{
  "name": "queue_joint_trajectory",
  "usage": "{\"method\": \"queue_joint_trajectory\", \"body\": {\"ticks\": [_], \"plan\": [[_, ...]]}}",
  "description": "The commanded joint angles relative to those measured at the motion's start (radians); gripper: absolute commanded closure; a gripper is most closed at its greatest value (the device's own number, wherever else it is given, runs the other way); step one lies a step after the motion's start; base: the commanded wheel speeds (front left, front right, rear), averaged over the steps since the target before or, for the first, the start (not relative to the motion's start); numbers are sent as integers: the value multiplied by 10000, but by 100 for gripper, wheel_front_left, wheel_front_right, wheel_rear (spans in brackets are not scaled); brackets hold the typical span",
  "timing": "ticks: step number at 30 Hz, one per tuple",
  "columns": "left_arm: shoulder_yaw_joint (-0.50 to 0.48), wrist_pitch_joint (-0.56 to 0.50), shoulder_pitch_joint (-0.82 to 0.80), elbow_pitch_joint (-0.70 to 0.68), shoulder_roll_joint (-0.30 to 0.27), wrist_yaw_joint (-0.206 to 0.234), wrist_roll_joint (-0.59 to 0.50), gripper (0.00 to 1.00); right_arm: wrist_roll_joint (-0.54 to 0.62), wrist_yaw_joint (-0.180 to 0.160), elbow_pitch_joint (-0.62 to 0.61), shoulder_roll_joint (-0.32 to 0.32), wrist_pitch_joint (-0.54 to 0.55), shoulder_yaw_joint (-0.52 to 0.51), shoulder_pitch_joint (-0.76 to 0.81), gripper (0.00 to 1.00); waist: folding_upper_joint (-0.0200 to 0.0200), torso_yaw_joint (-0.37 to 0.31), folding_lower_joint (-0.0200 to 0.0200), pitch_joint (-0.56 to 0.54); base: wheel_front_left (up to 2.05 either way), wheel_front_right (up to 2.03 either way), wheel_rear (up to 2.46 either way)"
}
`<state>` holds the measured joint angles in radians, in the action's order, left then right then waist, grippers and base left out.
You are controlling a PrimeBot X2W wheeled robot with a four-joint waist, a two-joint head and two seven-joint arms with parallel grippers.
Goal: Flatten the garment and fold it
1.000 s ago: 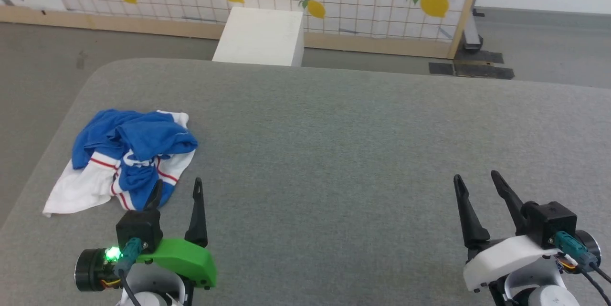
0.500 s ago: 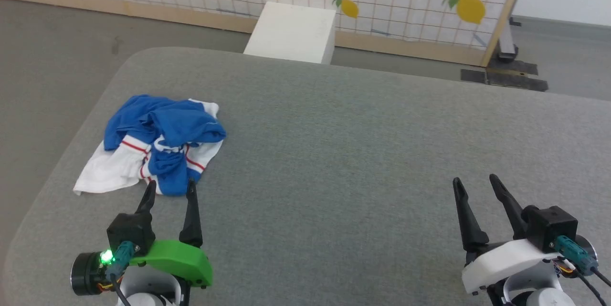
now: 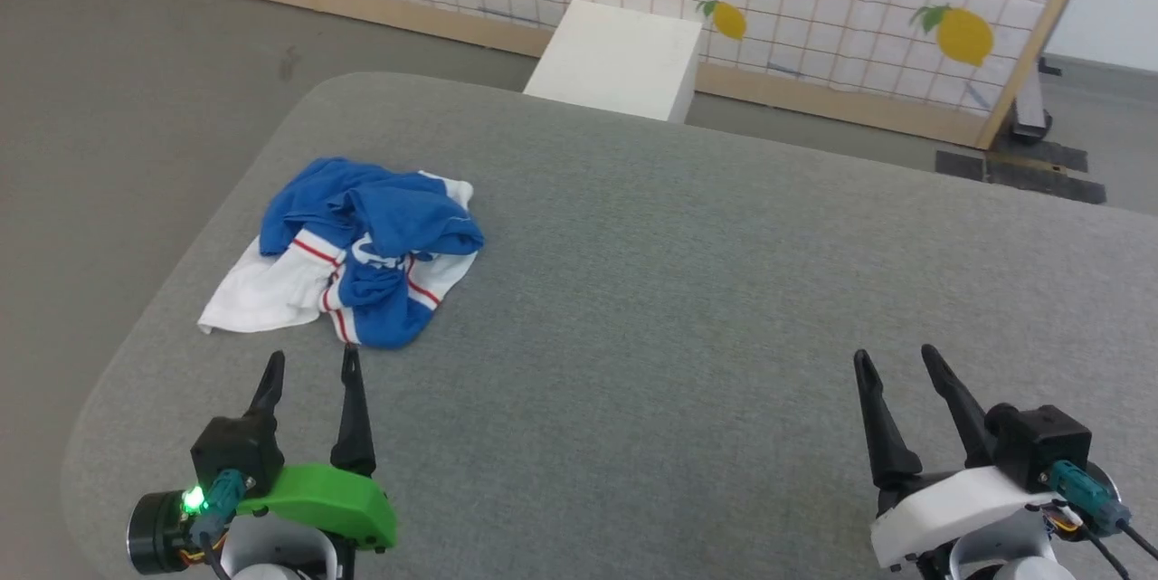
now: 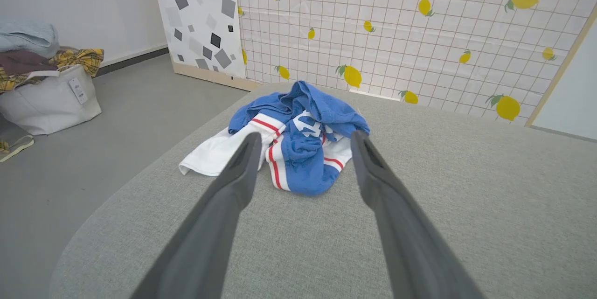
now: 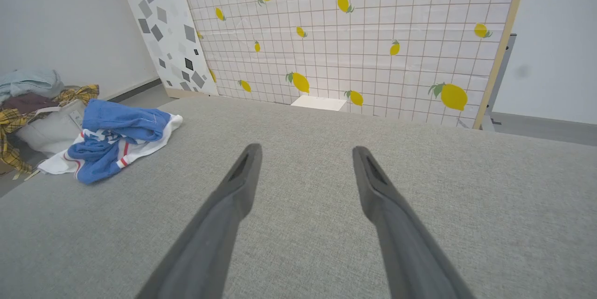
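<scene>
Left hand [image 3: 309, 356] and right hand [image 3: 894, 354] spread, empty — garment [image 3: 389, 211] bunched, its lettering mostly buried in folds.

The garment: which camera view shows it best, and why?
The left wrist view: the garment lies crumpled straight ahead, large. The head view shows it smaller, from above; the right wrist view, small, far left.

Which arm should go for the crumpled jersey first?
Left. The left pincer is open, just short of the garment, which lies bunched near the left edge of the table, straight ahead between its fingers in the left wrist view. The right pincer, also open, is far across the table.
</scene>
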<state>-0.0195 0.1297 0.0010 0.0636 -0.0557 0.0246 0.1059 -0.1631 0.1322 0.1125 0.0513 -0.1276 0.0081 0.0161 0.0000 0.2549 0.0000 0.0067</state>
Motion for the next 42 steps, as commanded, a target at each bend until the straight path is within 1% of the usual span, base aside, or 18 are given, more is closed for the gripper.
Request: {"method": "queue_joint_trajectory", "body": {"ticks": [1,27,42], "plan": [[-19,114,134,51,30,51,101,0,-167,-8,62,-6,-129,32,120,0,0,150,0,-5,0,0,0],[-122,646,304,300,41,215,308,0,-718,-11,534,-8,-664,209,296,0,0,1241,0,-76,0,0,0],[-251,955,297,366,46,222,-14,0,-782,-13,711,-9,-975,233,329,0,0,1796,0,-45,0,0,0]]}}
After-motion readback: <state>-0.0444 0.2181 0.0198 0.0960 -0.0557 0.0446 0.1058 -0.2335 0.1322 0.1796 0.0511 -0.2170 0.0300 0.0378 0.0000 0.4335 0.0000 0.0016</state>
